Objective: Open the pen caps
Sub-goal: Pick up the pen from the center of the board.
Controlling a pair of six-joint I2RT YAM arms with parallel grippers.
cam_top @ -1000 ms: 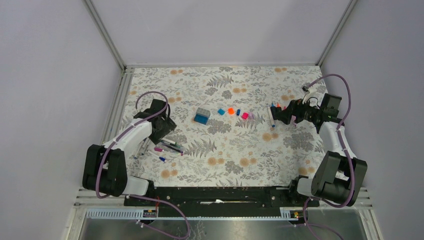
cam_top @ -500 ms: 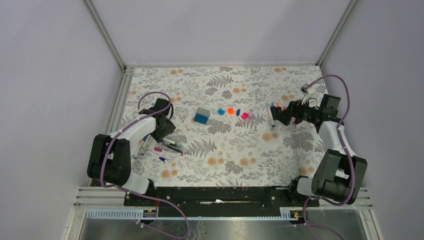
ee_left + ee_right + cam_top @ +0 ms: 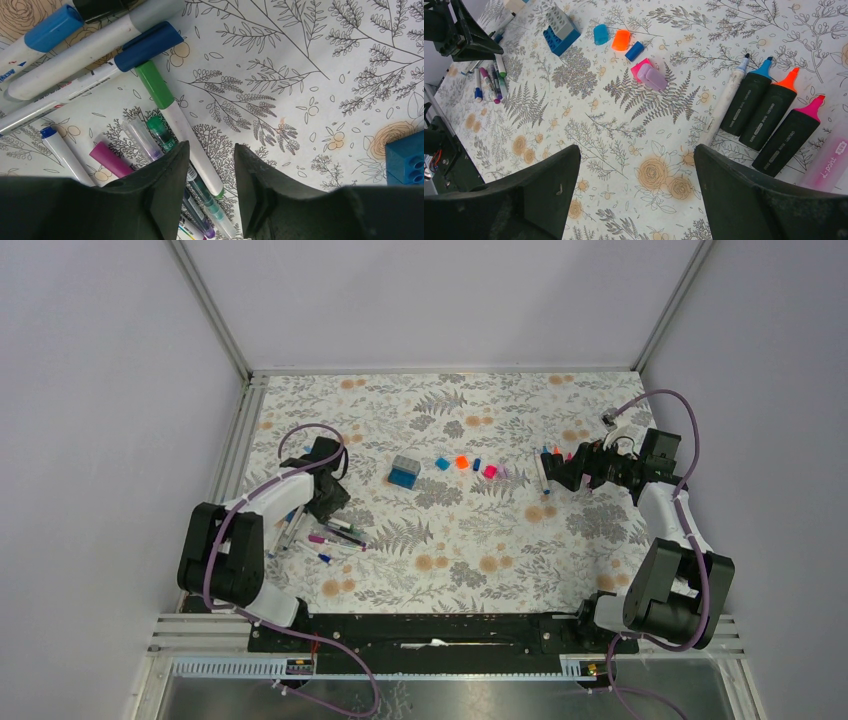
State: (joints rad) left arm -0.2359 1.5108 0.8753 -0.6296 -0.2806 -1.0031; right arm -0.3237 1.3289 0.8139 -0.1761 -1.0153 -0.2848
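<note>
Hovering low over the heap of capped pens on the table's left side, the left gripper [image 3: 211, 148] has its dark fingers a little apart with nothing between them, just above the white pen with the green plastic cap [image 3: 155, 84]. A dark blue cap [image 3: 147, 46] and a light blue cap [image 3: 54, 27] sit nearby, both on their barrels. This looks like the reach for a pen to uncap. The next move calls for lowering and closing on one barrel without catching its neighbours. The left arm is folded, its wrist tipped down. The right gripper [image 3: 636, 150] is spread wide and empty above three uncapped black highlighters [image 3: 749, 102]. A loose orange cap [image 3: 621, 40] and a pink cap [image 3: 644, 66] lie mid-table.
</note>
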